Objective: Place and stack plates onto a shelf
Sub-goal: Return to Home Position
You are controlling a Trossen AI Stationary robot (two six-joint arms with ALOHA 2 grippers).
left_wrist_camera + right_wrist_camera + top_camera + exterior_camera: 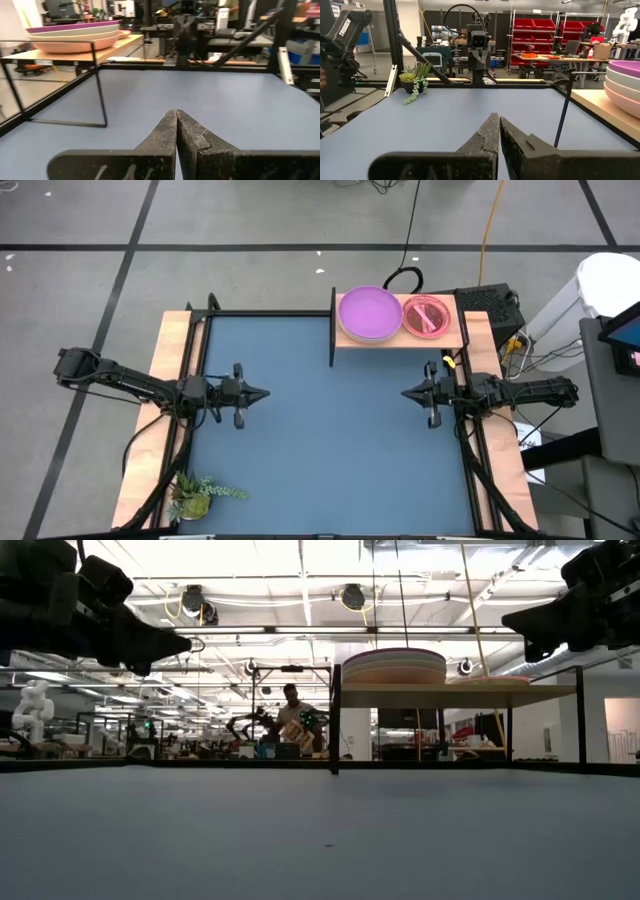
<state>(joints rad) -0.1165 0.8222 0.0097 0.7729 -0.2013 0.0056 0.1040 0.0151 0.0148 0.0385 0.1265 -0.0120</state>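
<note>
A stack of larger plates, purple on top (369, 313), rests on the light-wood shelf (462, 336) at the table's far right, raised on thin black legs. Beside it on the shelf sits a stack of smaller translucent plates, pink on top (427, 316). The left wrist view shows the large stack (75, 37) from the side, as does the low view (394, 667). My left gripper (264, 394) hovers shut over the table's left side, pointing level toward the right. My right gripper (405, 392) hovers shut at the right side, pointing left. Both hold nothing.
A small potted plant (197, 494) stands at the table's near left corner. Black frame rails run along the table's edges, and a black upright (332, 325) stands at the shelf's left end. The blue tabletop (330, 450) lies between the two arms. A person shows in the room beyond.
</note>
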